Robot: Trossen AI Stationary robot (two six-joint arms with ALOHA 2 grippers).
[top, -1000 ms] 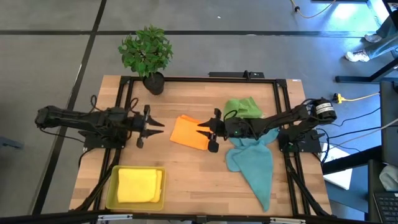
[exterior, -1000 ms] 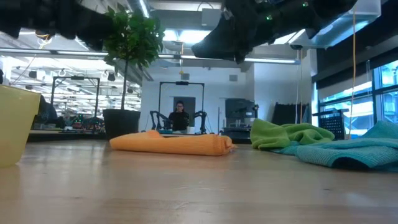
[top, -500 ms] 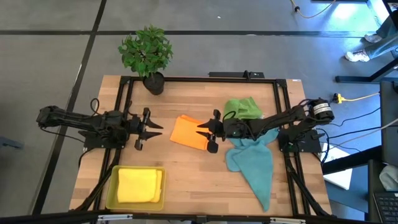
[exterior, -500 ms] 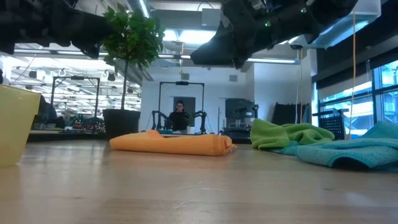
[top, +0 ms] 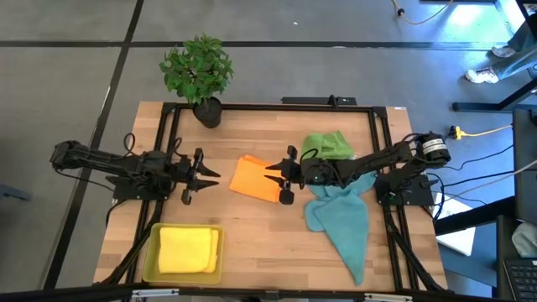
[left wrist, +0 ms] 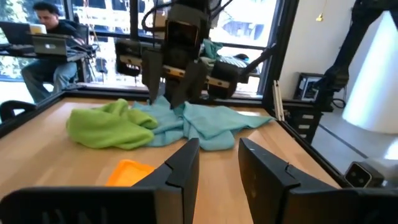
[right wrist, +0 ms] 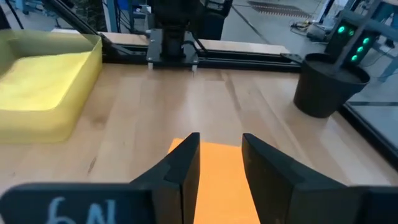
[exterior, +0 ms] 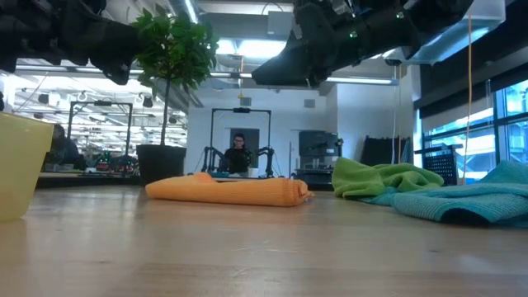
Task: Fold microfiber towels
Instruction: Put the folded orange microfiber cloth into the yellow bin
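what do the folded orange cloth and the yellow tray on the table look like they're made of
The folded orange cloth looks like soft microfiber fabric: matte, with rounded, sagging fold edges. The yellow rectangular tray looks like rigid plastic: smooth, slightly glossy, straight upright walls. Neither can be confirmed by look alone.

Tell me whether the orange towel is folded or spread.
Folded. The orange towel lies as a compact rectangle on the table; the low view shows it thick and layered with rounded edges.

Wooden table [top: 252, 226], orange towel [top: 254, 178], green towel [top: 329, 145], teal towel [top: 346, 222], yellow tray [top: 149, 256], potted plant [top: 198, 74]
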